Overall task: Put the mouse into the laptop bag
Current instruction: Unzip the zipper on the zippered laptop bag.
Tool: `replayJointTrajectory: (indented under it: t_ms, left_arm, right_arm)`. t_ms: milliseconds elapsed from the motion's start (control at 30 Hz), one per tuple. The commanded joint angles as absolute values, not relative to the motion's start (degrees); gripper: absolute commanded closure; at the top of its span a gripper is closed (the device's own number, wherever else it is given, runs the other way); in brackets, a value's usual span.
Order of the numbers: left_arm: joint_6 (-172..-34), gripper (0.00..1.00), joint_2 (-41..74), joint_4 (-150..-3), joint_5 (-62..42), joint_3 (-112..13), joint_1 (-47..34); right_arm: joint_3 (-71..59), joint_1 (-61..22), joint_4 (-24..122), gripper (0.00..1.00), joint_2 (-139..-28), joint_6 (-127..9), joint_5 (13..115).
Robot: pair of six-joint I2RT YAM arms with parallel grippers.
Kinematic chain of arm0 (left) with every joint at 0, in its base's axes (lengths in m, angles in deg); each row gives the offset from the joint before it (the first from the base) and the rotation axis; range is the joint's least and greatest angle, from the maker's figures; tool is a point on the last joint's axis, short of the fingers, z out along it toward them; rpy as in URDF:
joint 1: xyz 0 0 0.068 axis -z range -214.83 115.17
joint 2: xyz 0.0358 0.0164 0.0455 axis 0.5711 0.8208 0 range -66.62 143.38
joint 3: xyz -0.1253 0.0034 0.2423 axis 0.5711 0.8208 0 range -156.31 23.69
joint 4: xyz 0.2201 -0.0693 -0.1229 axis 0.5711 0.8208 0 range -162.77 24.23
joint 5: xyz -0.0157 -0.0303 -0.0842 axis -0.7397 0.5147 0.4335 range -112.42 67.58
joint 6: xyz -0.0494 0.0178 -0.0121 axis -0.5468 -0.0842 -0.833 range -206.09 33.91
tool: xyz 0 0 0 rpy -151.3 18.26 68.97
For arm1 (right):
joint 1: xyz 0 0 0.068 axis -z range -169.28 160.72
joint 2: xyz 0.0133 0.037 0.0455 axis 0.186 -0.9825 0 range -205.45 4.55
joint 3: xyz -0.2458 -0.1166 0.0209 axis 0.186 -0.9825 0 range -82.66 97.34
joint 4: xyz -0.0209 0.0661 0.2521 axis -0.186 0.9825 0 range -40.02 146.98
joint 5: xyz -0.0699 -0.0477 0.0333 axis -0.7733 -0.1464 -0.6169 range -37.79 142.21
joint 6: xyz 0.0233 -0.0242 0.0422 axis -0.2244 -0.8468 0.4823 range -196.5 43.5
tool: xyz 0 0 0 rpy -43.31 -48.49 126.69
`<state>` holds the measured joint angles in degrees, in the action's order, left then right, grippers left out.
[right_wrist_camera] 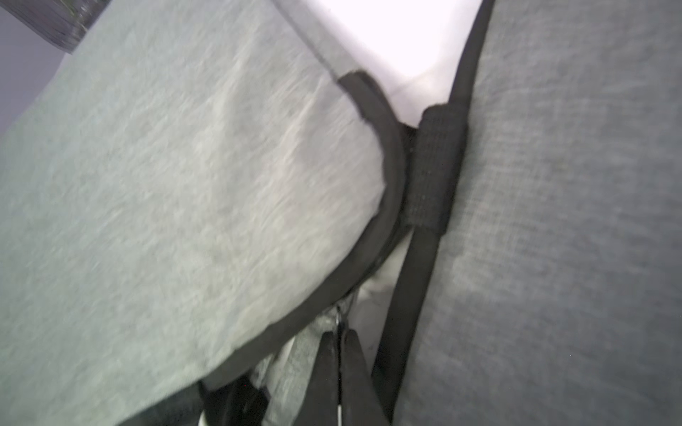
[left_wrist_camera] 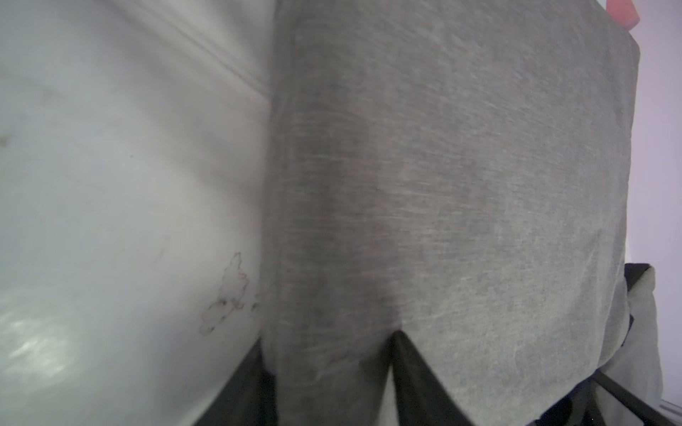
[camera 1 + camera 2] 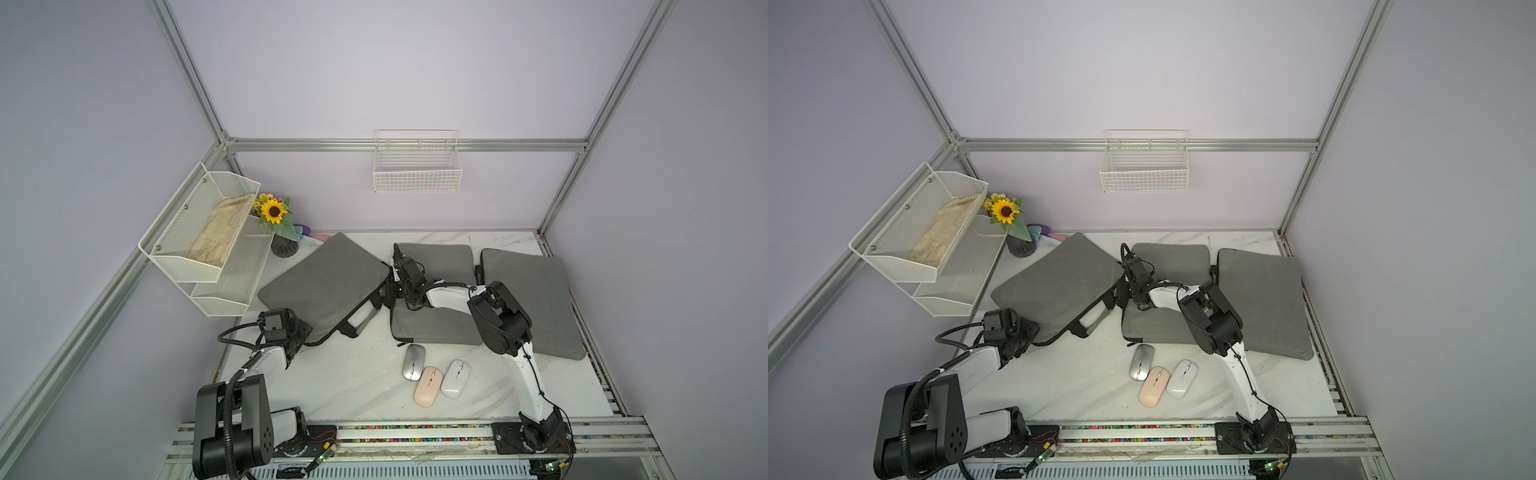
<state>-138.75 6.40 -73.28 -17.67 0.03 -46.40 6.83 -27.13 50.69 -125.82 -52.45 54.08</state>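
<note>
Left wrist view showed the left gripper (image 2: 328, 337) closing on laptop bag (image 2: 479, 184) fabric, the right gripper (image 1: 338, 333) fully closed beside that bag.

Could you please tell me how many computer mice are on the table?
3. The silver mouse lies in front of the middle grey bag; the pink mouse is beside it, nearer the front edge; the white mouse flanks the pink one. Bag interiors are hidden.
</note>
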Motion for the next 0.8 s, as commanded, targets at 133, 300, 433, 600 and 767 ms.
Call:
replayJointTrajectory:
  t_ms: [133,300,433,600,767]
  left_arm:
    - [-143.68,0.83,5.93,-77.45,-16.24,4.58,-43.58]
    - [-144.96,0.89,3.57,-76.18,-16.95,5.11,-42.83]
    - [-145.23,0.93,1.29,-73.33,-17.62,4.34,-42.74]
    - [-146.0,0.95,-2.68,-70.69,-17.15,4.0,-42.66]
    - [-148.69,0.95,-9.39,-67.13,-19.12,6.05,-41.71]
  right_arm:
    - [2.25,-35.76,52.84,1.0,-121.88,-55.61,53.1]
    - [2.69,-41.69,53.91,1.0,-121.48,-55.88,52.11]
    - [1.9,-45.92,53.41,1.0,-121.4,-55.19,52.38]
    - [-0.43,-49.85,50.77,1.0,-121.66,-52.45,54.41]
    - [2.31,-54.48,49.74,1.0,-123.02,-51.65,56.68]
